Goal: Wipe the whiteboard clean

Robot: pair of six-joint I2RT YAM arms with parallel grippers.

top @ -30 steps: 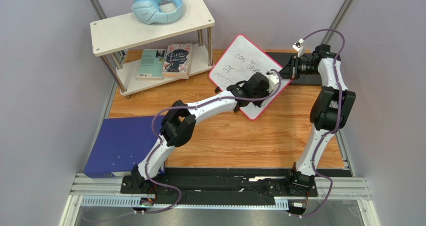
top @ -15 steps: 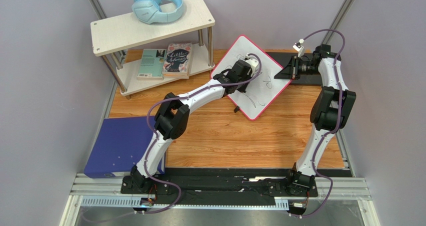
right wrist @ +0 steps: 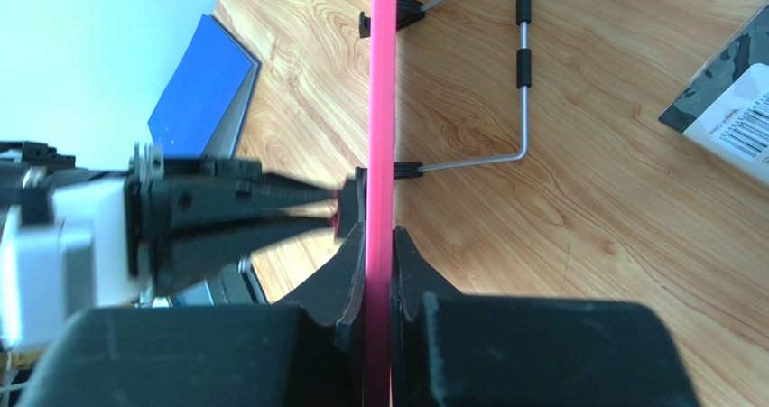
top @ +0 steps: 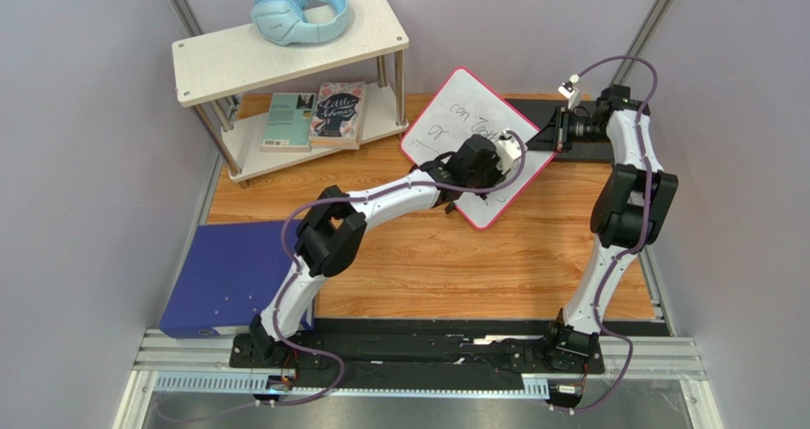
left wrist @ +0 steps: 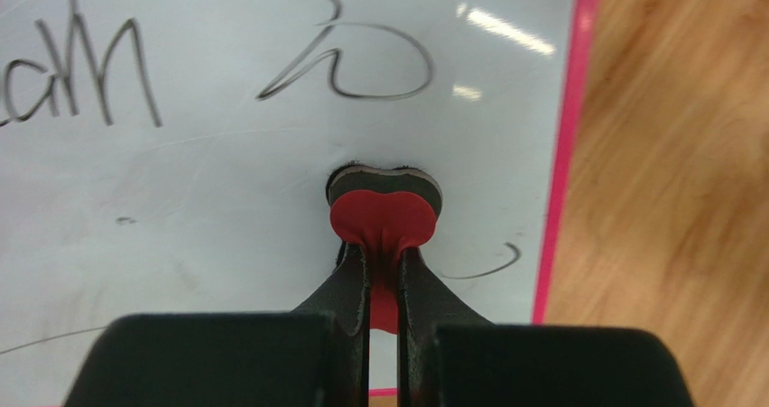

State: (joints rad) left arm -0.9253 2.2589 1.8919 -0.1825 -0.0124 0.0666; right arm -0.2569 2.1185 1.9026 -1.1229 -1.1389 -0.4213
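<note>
The whiteboard [top: 447, 123] with a pink rim stands tilted at the back of the table, with black handwriting on it. My left gripper [top: 485, 170] is over its lower right part, shut on a red eraser [left wrist: 384, 216] whose dark felt pad presses on the white surface [left wrist: 226, 172]. Black strokes show above and to the right of the eraser. My right gripper [top: 551, 132] is shut on the board's right edge; the pink rim [right wrist: 383, 109] runs between its fingers [right wrist: 347, 276].
A two-level shelf [top: 219, 63] at the back left carries blue headphones [top: 297, 10] and books [top: 323, 113]. A blue-purple binder [top: 233, 275] lies at the near left. The board's wire stand [right wrist: 520, 73] rests on the wood behind it, beside a barcoded black object [right wrist: 731, 109].
My left gripper swept with the eraser up and left across the board, then came back down to its lower right part. The right gripper held the rim still.
</note>
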